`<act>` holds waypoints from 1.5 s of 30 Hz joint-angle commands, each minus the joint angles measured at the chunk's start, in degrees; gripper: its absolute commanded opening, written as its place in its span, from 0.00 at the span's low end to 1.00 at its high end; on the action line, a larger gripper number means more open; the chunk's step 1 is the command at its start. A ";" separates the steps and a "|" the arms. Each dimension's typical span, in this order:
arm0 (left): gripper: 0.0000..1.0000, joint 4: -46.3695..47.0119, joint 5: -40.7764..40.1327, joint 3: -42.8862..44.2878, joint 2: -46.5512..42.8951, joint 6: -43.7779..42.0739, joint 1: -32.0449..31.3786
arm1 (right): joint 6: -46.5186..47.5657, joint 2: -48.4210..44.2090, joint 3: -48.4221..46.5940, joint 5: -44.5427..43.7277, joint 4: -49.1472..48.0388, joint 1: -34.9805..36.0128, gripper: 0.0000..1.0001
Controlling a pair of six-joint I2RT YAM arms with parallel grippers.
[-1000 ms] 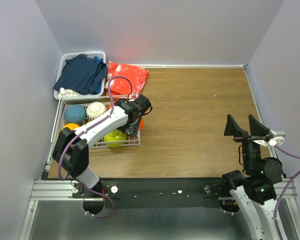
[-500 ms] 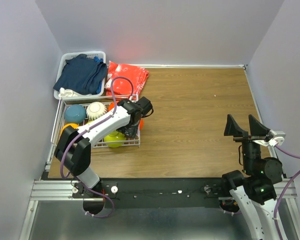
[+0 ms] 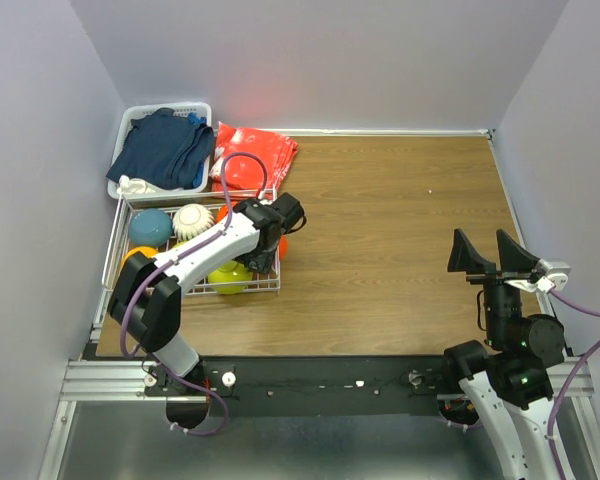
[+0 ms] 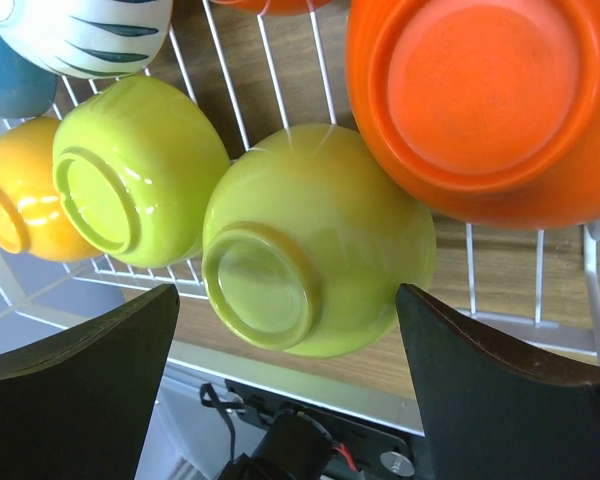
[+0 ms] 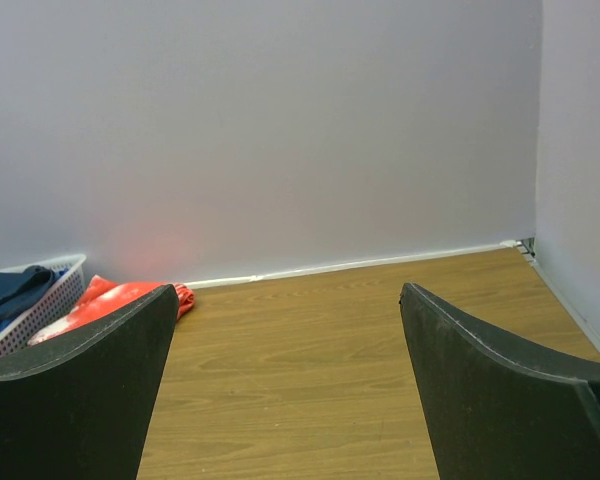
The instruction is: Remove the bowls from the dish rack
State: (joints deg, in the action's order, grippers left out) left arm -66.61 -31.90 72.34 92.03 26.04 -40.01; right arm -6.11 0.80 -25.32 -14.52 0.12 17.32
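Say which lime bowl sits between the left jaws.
The lime bowl beside the red-orange bowl; the other lime bowl sits aside, by the yellow-orange bowl.

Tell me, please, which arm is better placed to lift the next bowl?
Left: the left gripper hovers open over a lime green bowl in the dish rack, while the right gripper sits open far across the table.
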 commanded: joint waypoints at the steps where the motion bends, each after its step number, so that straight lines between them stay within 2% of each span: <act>1: 0.99 6.75 2.90 -3.51 1.31 -1.78 1.51 | -0.48 -1.94 -0.08 -0.94 1.37 0.43 1.00; 17: 0.99 11.94 3.95 -7.38 -6.95 -0.56 7.05 | -0.48 -1.94 -0.08 -1.21 1.46 0.52 1.00; 23: 0.99 15.36 10.10 -10.01 -9.85 0.41 8.98 | -0.40 -1.94 -0.08 -1.12 1.46 0.52 1.00; 37: 0.99 17.74 17.39 -15.29 -21.62 5.77 17.33 | -0.57 -1.94 -0.25 -1.12 1.55 0.52 1.00; 45: 0.99 20.20 20.65 -15.56 -22.51 4.72 17.77 | -1.27 0.85 -1.04 2.22 0.58 0.52 1.00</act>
State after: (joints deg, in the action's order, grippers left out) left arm -48.97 -15.11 56.80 70.37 30.85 -22.50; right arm -6.20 0.80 -25.32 -14.24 0.16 17.32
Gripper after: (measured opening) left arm 0.989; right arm 0.998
